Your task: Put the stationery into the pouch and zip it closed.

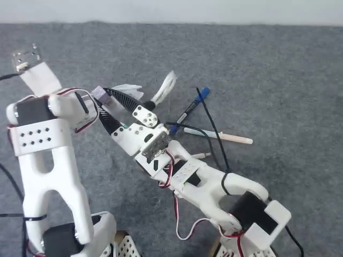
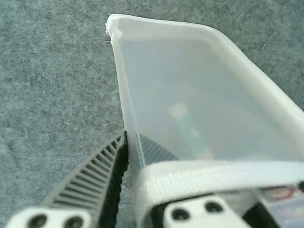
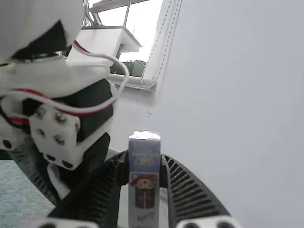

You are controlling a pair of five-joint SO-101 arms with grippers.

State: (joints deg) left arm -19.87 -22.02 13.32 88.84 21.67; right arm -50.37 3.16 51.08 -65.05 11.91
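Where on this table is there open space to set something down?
Open: the grey table right of the blue marker and pale pen, and the far strip by the wall. Crowded: the middle, where both arms, the pouch, a held small box and black cable bunch.

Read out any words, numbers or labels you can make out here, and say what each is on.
Nothing can be read.
On the small labelled block in the right gripper: coloured print and a cartoon figure, too blurred to read.
On the pouch in the left gripper: no print seen.
On the blue-capped pen: dark markings on the barrel, too small to read.
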